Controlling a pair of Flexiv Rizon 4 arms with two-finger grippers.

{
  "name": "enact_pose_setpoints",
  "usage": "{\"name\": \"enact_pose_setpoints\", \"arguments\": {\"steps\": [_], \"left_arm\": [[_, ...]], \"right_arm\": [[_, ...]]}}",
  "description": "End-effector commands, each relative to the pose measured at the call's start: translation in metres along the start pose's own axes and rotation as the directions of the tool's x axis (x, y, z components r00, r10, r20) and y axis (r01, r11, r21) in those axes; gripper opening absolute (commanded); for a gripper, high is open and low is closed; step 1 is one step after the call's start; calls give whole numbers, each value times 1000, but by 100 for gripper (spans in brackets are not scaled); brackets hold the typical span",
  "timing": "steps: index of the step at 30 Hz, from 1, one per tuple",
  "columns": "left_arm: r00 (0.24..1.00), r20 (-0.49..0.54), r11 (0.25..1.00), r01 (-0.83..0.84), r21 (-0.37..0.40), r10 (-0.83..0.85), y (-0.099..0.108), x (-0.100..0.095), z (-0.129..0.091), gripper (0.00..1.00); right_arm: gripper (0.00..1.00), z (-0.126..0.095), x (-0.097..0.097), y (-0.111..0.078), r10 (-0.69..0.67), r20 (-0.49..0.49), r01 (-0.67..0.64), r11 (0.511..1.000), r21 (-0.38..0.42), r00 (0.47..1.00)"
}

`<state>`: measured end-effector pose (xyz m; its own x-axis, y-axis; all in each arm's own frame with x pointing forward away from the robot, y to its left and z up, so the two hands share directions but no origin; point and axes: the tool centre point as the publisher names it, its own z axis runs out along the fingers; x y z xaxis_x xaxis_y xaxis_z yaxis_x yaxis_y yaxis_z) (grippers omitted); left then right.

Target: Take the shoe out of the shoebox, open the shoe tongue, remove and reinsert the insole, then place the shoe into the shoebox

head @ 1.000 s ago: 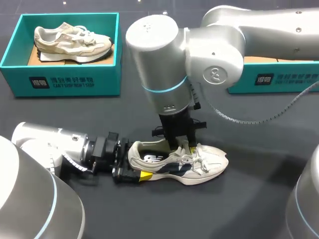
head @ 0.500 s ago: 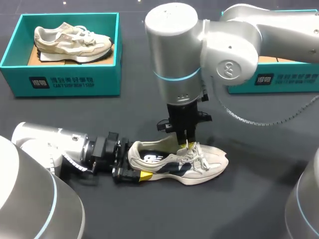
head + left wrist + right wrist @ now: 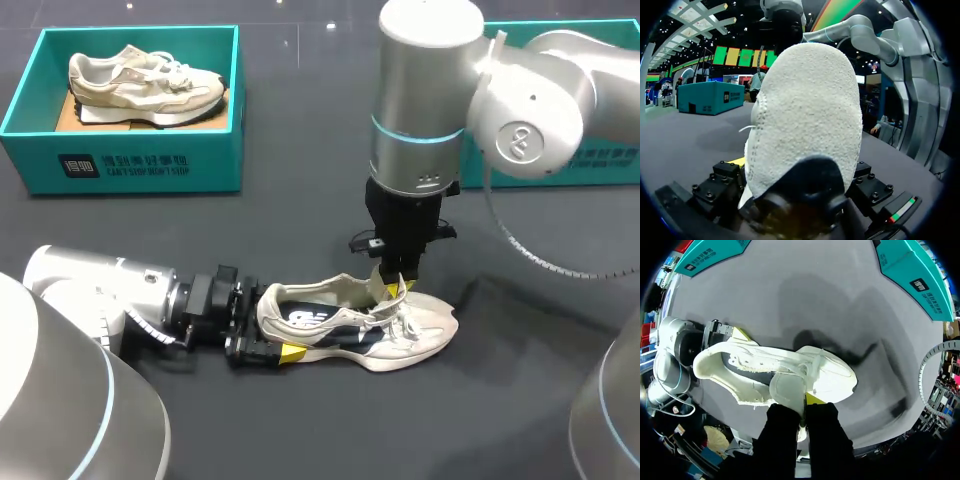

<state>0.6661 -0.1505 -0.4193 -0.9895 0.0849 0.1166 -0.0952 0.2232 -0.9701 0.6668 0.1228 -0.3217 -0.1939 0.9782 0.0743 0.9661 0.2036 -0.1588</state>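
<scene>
- The shoe [image 3: 345, 326] stands on its sole on the dark bench [image 3: 290, 210], outside both boxes, with its heel toward my left arm and its toe toward the right.
- The left gripper [image 3: 264, 338] comes in low along the bench and is clamped on the shoe's heel. In the left wrist view the pale heel fills the space between the black finger blocks, one on each side, and a yellow tip shows just beside the sole.
- The right gripper [image 3: 396, 288] hangs straight down over the middle of the shoe. Its fingers are pressed together on the tongue [image 3: 786, 389] – the right wrist view shows the pale flap pinched at its upper edge, with a yellow tip just beside it.
- The tongue stands lifted away from the laces, so the shoe's mouth is open.
- The insole [image 3: 303, 318] – dark, with a white mark – lies inside the shoe, visible through the opening near the heel.
- The laces sit loose over the front of the shoe, just beside the right gripper.
- A teal shoebox [image 3: 140, 160] stands at the far left of the bench, well apart from the shoe, and holds a second shoe [image 3: 145, 80] lying on its side.
- Another teal shoebox [image 3: 575, 158] stands at the far right, partly hidden behind my right arm; what it holds cannot be seen.
</scene>
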Motion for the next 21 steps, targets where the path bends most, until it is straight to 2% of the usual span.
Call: {"name": "enact_pose_setpoints", "arguments": {"steps": [1, 6, 10, 21], "left_arm": [[1000, 3, 1000, 0, -1, 0, 0, 0, 0, 0], [1000, 3, 1000, 0, -1, 0, 0, 0, 0, 0], [1000, 3, 1000, 0, -1, 0, 0, 0, 0, 0], [1000, 3, 1000, 0, -1, 0, 0, 0, 0, 0]], "right_arm": [[0, 1, -5, -3, 0, -96, -1, 1000, -7, 995], [0, 6, -17, -8, 8, -182, -6, 1000, 14, 983], [0, 6, -24, -13, -4, -237, 5, 1000, 0, 972], [0, 14, -42, -19, 10, -334, -18, 1000, -21, 942]]}}
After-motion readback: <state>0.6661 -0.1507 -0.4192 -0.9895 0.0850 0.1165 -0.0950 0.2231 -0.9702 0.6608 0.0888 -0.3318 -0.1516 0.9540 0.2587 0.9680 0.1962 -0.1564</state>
